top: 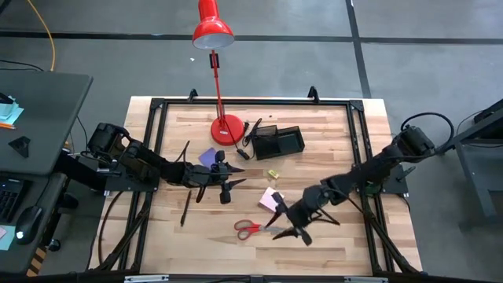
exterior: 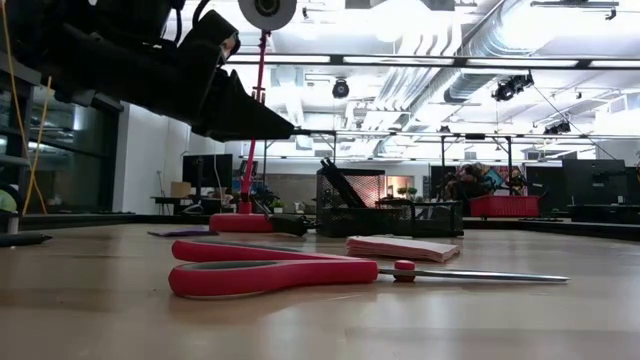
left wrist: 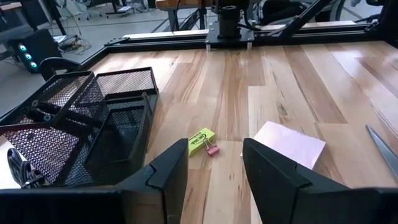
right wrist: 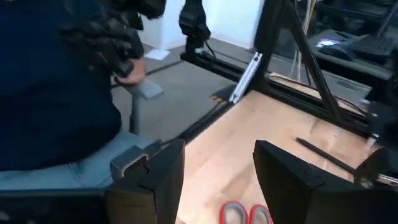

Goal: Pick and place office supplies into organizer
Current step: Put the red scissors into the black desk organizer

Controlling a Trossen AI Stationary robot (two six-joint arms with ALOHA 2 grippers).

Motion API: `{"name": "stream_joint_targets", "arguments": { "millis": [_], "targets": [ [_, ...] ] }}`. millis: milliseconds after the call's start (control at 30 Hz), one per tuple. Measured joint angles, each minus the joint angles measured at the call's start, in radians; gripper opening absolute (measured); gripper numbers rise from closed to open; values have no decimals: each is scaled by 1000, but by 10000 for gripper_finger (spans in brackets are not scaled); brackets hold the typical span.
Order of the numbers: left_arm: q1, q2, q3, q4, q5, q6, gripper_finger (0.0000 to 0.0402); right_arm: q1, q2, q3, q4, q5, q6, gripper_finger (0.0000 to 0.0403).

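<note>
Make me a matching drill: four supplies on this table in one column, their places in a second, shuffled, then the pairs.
Things:
1. red-handled scissors
2. pink note pad
3. pink binder clip
4. purple pad

Places:
A. beside the red lamp's base
B. on bare wood between pink pad and organizer
C. nearest the table's front edge
D. next to the right gripper

Pairs: 1-C, 2-D, 3-B, 4-A
</note>
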Motion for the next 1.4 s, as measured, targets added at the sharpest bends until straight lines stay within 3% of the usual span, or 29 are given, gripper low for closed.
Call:
{"name": "stream_joint_targets", "arguments": {
  "millis": [233, 400, 500, 600, 800, 1167, 1400],
  "targets": [
    [0, 0, 0, 6, 2, 24, 145, 26, 11, -33, -3, 226, 30, 181],
    [0, 0, 0, -5, 2, 48, 145, 25, 34, -128, 130, 473, 113, 181],
    [0, 0, 0, -14, 2, 37, 145, 23, 41, -182, 208, 565, 132, 181],
    [0, 0, 0, -32, 23, 19, 145, 9, 48, -214, 260, 568, 157, 181],
    [0, 0, 0, -49, 39, 1, 145, -22, 106, -194, 295, 469, 191, 183],
    [0, -4, 0, -93, -153, -1, 145, -26, 323, -52, 285, 516, 217, 183],
    [-1, -19, 0, -122, -155, 30, 145, -15, 406, 79, 203, 445, 243, 183]
  ]
}}
